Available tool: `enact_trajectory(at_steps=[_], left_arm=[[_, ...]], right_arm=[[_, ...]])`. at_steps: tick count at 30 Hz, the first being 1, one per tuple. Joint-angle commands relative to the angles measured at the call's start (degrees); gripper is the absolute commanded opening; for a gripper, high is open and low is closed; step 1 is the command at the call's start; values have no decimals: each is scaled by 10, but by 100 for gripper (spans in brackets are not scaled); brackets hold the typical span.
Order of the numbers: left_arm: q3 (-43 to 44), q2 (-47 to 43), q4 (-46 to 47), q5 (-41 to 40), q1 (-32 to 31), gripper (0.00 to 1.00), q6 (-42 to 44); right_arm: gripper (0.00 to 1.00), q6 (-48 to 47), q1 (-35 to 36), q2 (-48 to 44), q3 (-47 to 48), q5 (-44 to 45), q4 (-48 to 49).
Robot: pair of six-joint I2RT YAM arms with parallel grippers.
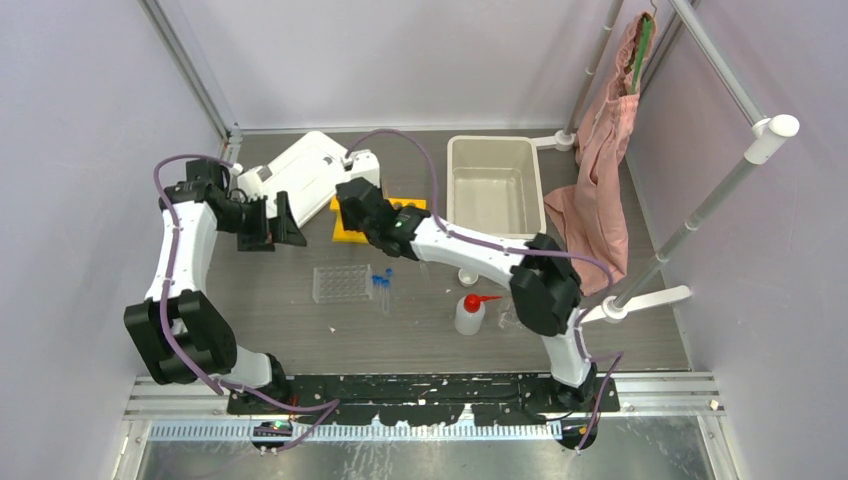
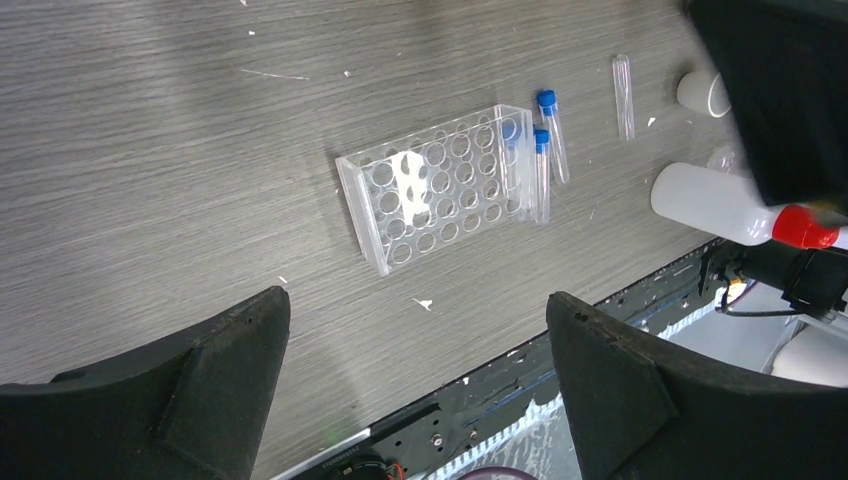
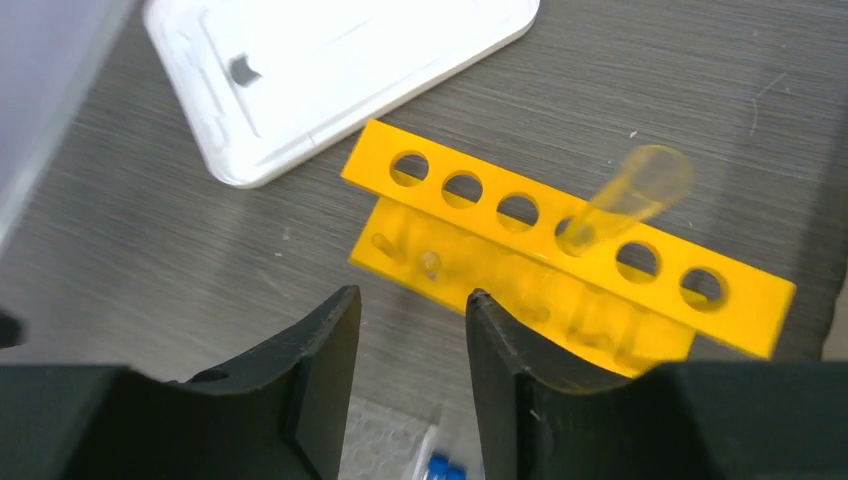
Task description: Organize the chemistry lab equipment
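The yellow rack point(image 3: 560, 255) lies on the table with one clear glass tube point(image 3: 632, 188) leaning in its fourth hole. My right gripper point(image 3: 412, 296) hovers just in front of the rack, its jaws a little apart with nothing between them; in the top view it point(image 1: 350, 206) is over the rack point(image 1: 344, 234). My left gripper point(image 2: 418, 325) is wide open and empty, high above the table point(image 1: 272, 222). Below it are the clear tray point(image 2: 435, 185), three blue-capped vials point(image 2: 547, 150), a loose glass tube point(image 2: 623, 95), the tiny white cup point(image 2: 703, 92) and the squeeze bottle point(image 2: 705, 200) with its red spout point(image 2: 805, 227).
A white bin point(image 1: 495, 185) stands at the back right, and a flat white lid point(image 1: 300, 172) lies at the back left beside the rack. The pink cloth point(image 1: 600, 190) hangs on the white pole stand point(image 1: 700, 215) at the right. The right arm's elbow point(image 1: 545, 285) is near the squeeze bottle point(image 1: 469, 313).
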Motion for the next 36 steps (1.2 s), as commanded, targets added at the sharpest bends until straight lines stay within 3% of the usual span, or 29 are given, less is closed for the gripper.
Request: enact_trajectory(at_steps=[1, 5, 10, 29, 33, 36], left_arm=[[33, -31, -18, 9, 5, 100, 4], [37, -39, -26, 8, 5, 100, 9], [39, -44, -28, 5, 6, 100, 8], [52, -47, -39, 8, 6, 100, -1], [58, -46, -43, 10, 6, 100, -1], [61, -47, -46, 17, 6, 100, -3]], right_arm=[[46, 98, 4, -109, -14, 15, -80], [42, 153, 2, -128, -55, 31, -187], [42, 206, -23, -128, -119, -11, -252], [44, 228, -75, -55, -205, -91, -222], [36, 233, -75, -46, -210, -103, -212], [22, 236, -75, -46, -211, -106, -212]])
